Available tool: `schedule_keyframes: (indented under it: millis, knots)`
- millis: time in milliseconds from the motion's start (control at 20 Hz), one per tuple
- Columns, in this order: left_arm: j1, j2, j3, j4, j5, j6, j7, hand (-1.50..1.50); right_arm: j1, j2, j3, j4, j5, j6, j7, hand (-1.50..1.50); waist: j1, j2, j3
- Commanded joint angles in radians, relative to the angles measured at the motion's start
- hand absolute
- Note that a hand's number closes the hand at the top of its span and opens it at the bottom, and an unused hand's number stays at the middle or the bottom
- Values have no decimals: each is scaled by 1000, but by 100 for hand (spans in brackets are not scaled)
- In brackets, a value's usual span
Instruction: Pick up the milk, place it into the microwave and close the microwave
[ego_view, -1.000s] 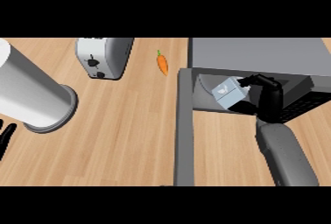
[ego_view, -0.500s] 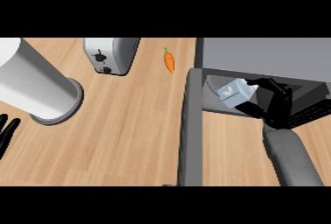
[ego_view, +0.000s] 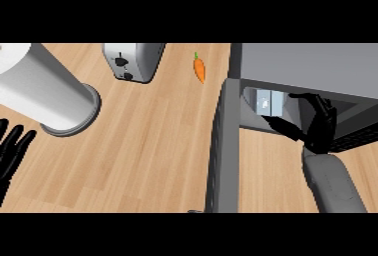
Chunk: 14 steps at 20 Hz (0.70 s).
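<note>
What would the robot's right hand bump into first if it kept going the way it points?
Likely the milk, just ahead of the right hand inside the microwave; whether they already touch is unclear.

Orange carrot (ego_view: 198, 71), silver toaster (ego_view: 131, 61) — grey microwave (ego_view: 310, 65)

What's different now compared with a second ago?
The black right hand has drawn back slightly toward the robot from the white-and-blue milk carton inside the grey microwave; whether it has let go is unclear. Carton, open microwave door, silver toaster, and orange carrot stayed put; the left hand has moved further into view.
</note>
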Motion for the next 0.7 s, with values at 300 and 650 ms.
schedule_keyframes:
  millis: [300, 650]
  knots:
    - [-48, -14, -53, 10, -42, 7, 7, -150, -145, 37, -10, 206, -41, 59, 224, -150, 37, 52, 9]
    - [-46, -28, -77, 17, -76, 12, 7, -150, -191, 31, -30, 265, -33, 42, 256, -150, 20, 42, 7]
